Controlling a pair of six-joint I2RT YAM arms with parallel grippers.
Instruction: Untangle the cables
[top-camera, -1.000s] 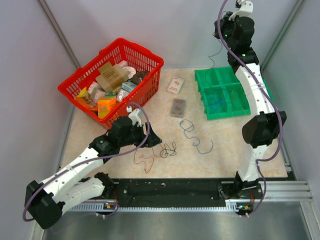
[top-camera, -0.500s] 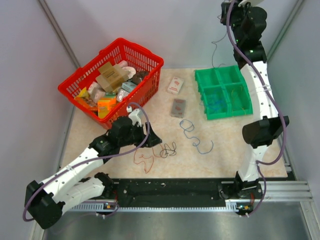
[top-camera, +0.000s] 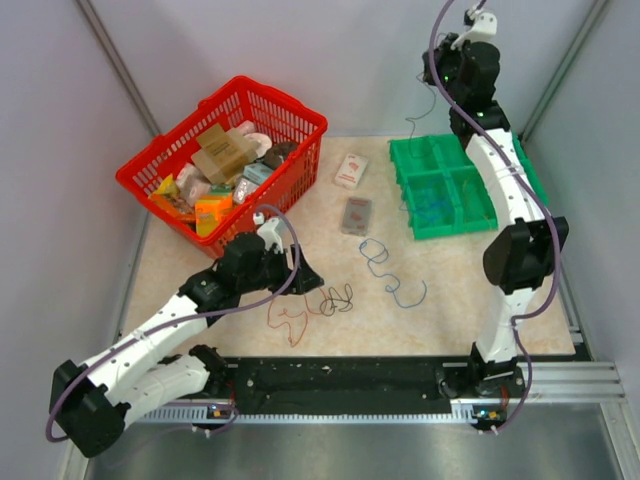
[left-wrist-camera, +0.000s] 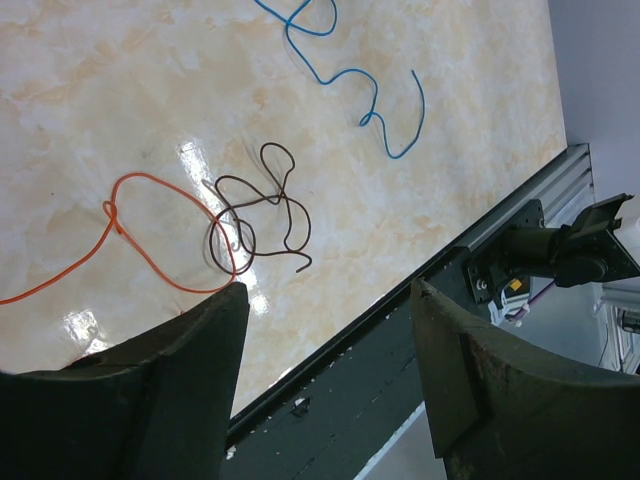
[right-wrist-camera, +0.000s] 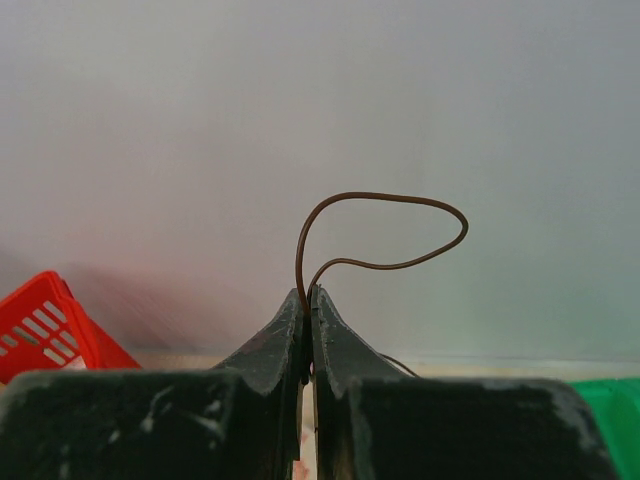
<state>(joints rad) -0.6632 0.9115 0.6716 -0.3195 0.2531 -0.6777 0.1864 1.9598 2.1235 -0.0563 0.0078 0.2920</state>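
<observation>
The dark wire (right-wrist-camera: 380, 215) has swung left with the right gripper (right-wrist-camera: 308, 300), which pinches it high at 1 o'clock above the green bin (top-camera: 445, 185). The orange wire (left-wrist-camera: 150, 200) and black tangle (left-wrist-camera: 260, 215) lie crossed at 6 o'clock under the spread left gripper (left-wrist-camera: 330, 290). Probably best to lower slowly so the strand settles in one compartment.

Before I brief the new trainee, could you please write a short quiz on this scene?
1. True or false: the right gripper is shut on a thin brown wire and holds it up in the air.
2. Which of these lies closest to the open left gripper? A) the blue wire B) the orange wire C) the red basket
3. Fill in: the divided tray at the far right is ___ in colour.
Key: 1 true; 2 B; 3 green.
</observation>
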